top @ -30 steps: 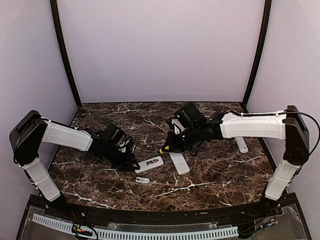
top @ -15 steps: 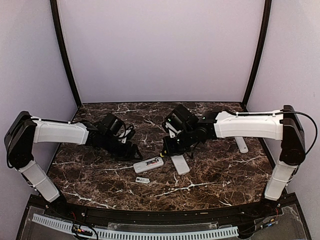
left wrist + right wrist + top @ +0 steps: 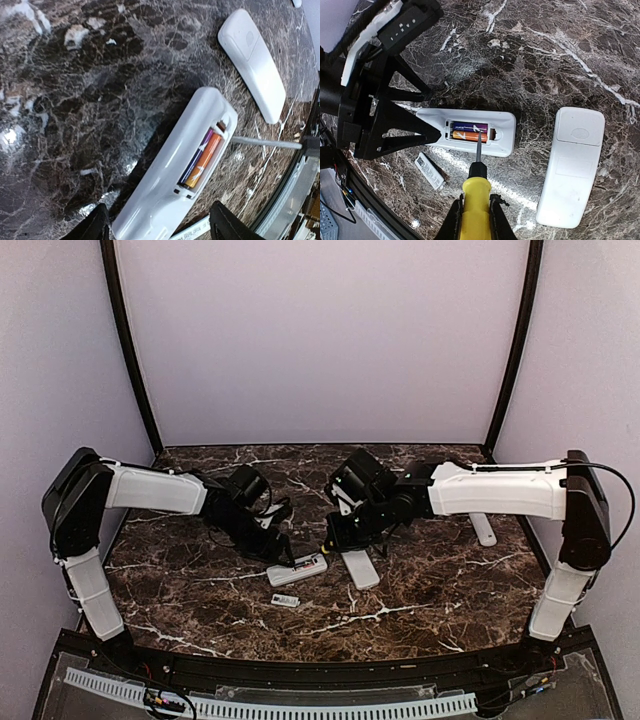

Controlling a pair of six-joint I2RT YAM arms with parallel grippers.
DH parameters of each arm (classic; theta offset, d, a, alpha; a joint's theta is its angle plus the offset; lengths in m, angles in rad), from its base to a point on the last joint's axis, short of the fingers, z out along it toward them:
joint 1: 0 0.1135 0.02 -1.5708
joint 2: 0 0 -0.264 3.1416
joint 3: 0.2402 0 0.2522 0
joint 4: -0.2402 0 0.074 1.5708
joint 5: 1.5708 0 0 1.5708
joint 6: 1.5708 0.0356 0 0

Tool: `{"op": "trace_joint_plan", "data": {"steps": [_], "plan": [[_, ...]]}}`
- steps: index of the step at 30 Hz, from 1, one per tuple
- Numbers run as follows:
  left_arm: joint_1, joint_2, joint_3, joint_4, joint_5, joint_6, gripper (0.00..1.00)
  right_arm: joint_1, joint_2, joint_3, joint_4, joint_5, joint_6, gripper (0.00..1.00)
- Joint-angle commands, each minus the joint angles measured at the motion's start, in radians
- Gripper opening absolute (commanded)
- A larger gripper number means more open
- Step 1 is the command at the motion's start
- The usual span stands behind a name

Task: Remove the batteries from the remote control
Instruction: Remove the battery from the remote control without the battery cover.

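From above, the left gripper [image 3: 283,552] is spread open around one end of the white plastic remote control [image 3: 298,569], with the right gripper [image 3: 335,537] just beyond. Left wrist: the orange-and-purple cylindrical batteries [image 3: 200,160] lie in the open bay, ahead of it. Right wrist: the right gripper is clamped on a yellow-handled screwdriver [image 3: 476,192], tip over the batteries. I'd lever gently from one end.

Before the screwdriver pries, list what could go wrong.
1. The left gripper straddles the remote with jaws open, so prying may push the remote away.
2. The screwdriver, held by the right gripper, has its thin tip at the batteries; it could slip off them.
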Motion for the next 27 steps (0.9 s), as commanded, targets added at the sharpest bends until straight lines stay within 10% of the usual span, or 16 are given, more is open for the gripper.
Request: {"op": "trace_joint_plan", "data": {"steps": [1,18,27], "plan": [[-0.007,-0.004,0.003,-0.075,0.062,0.118,0.69,0.003,-0.031,-0.015,0.009,0.015,0.003,0.0],[-0.111,-0.012,-0.05,-0.092,-0.165,0.182,0.71,0.002,-0.055,-0.049,0.047,0.014,-0.004,0.0],[-0.147,-0.018,-0.056,-0.099,-0.283,0.188,0.53,0.002,-0.056,-0.056,0.061,0.011,-0.01,0.0]]}}
